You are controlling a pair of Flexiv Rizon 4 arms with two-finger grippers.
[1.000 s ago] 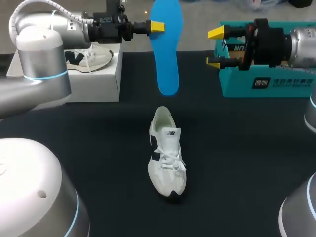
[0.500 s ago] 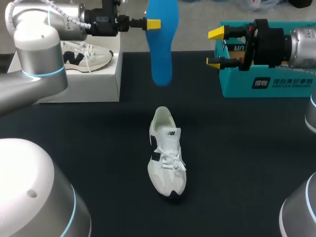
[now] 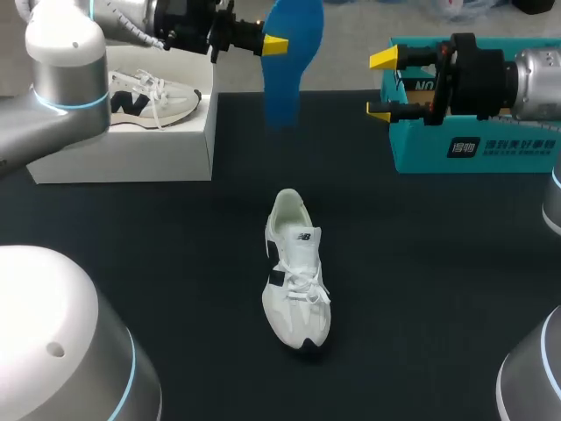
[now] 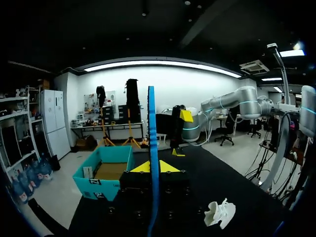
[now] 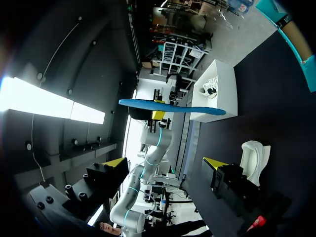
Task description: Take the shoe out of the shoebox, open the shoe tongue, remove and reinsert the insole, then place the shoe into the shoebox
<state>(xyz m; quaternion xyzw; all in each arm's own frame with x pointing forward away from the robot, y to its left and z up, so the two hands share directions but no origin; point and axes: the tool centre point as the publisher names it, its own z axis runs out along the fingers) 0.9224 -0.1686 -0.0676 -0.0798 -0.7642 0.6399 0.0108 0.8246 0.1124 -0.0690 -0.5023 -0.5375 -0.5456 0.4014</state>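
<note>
A white shoe (image 3: 296, 272) lies on the black table, toe toward the front edge; it also shows as the shoe (image 4: 220, 213) and the shoe (image 5: 254, 158). My left gripper (image 3: 274, 44) is shut on a blue insole (image 3: 285, 61), which hangs in the air above the table's far side. From the left wrist the insole (image 4: 152, 148) appears edge-on between the yellow tips of that gripper (image 4: 150, 167). My right gripper (image 3: 381, 85) stands open and empty in front of the teal shoebox (image 3: 491, 149), to the right of the insole (image 5: 173, 107).
A white box (image 3: 131, 132) at the back left carries a second white shoe (image 3: 153, 95). The teal shoebox (image 4: 106, 170) is open and sits at the back right.
My left arm has tilted the insole, so its lower end now hangs higher above the table. The shoe and my right arm have not moved.
</note>
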